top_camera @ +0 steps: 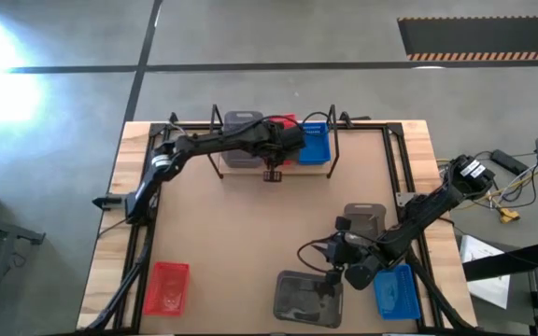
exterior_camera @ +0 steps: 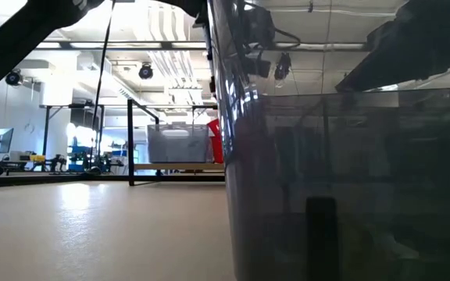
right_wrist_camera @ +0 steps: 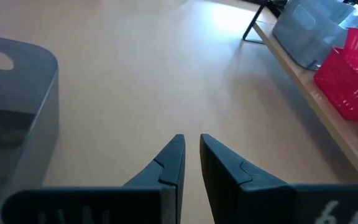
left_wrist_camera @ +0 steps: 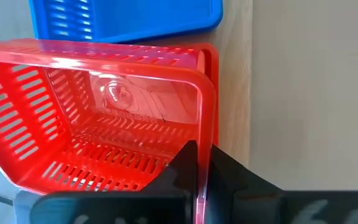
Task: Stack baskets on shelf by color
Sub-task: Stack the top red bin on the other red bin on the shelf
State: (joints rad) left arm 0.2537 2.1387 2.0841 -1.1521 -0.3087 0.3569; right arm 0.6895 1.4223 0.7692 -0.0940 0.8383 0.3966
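Item: red basket [left_wrist_camera: 98,118], pinched by its rim in your closed left gripper [top_camera: 275,161], tilted over the shelf [top_camera: 241,161] between grey and blue baskets; right gripper [right_wrist_camera: 191,155] nearly closed, empty.

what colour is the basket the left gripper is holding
Red basket, with slotted walls; the left wrist view shows it best.

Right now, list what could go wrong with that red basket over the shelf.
1. The left gripper pinches only one wall of the tilted red basket; it could twist or slip as it is set down.
2. The blue basket sits close beside it on the shelf, and the grey basket is on the other side, so a skewed landing may knock either one.
3. The right gripper, near the grey basket at the front, holds nothing; little risk there.
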